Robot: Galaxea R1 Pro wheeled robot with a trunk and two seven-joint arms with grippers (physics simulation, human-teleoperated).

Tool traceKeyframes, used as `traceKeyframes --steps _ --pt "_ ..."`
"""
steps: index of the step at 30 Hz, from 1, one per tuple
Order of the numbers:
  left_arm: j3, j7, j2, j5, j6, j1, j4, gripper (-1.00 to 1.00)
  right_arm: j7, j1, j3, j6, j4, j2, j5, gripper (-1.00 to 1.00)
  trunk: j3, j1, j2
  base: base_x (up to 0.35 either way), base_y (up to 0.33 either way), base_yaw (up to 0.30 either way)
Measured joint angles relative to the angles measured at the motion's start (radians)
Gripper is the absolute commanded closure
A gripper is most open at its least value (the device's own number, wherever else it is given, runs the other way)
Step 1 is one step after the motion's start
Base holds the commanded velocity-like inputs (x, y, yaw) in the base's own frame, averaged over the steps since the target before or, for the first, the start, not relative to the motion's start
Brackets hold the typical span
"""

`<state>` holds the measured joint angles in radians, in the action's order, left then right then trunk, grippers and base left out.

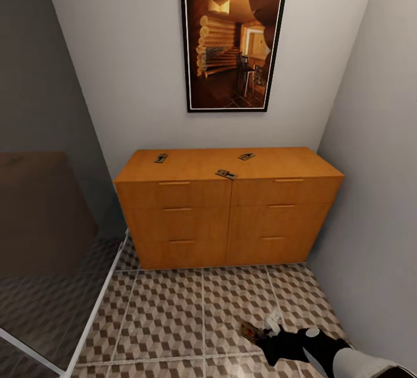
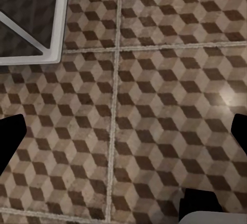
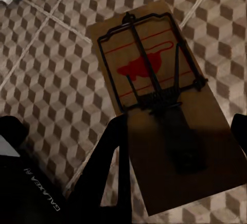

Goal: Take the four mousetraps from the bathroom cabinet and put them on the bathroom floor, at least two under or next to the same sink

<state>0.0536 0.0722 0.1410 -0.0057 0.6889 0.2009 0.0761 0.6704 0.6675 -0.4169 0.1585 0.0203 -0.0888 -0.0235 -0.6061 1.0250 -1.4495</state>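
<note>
Right pincer clenched on first mousetrap, low over bathroom floor. Three mousetraps left atop cabinet. Left pincer spread, empty. Next, probably: set down, release near sink.

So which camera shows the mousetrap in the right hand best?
The right wrist view: the mousetrap fills it, wire and red mark clear. The head view shows it small, by the right hand.

The right gripper is matte black on a white forearm; its black housing carries pale "GALAXEA" lettering.
</note>
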Motion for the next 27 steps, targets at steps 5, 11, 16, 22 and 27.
traceKeyframes --steps 5,11,16,22,27 --pt "0.0 0.0 0.001 0.0 0.0 0.0 0.0 -1.0 -0.112 -0.08 0.002 0.047 0.0 0.005 -0.117 1.0 0.0 0.0 0.0 0.0 0.0 0.0" --pt "0.0 0.003 0.0 -0.001 0.0 0.0 0.0 -1.0 -0.277 -0.173 0.001 0.169 -0.001 0.043 -0.231 1.0 0.0 0.0 0.0 0.0 0.0 0.0" --pt "0.003 0.01 -0.005 0.0 0.0 0.0 -0.003 -1.0 -0.443 -0.239 -0.001 0.317 0.0 0.09 -0.395 1.0 0.0 0.0 0.0 0.0 0.0 0.0" --pt "0.007 0.013 -0.041 0.0 -0.027 0.0 -0.02 -1.0 -0.622 -0.247 0.002 0.39 0.0 0.096 -0.432 1.0 0.0 0.0 0.0 0.0 0.0 0.0" --pt "0.007 0.058 -0.101 0.0 -0.318 0.001 -0.239 -1.0 -0.74 -0.248 0.004 0.452 -0.002 0.102 -0.444 1.0 0.0 0.0 0.0 0.0 0.0 0.0"
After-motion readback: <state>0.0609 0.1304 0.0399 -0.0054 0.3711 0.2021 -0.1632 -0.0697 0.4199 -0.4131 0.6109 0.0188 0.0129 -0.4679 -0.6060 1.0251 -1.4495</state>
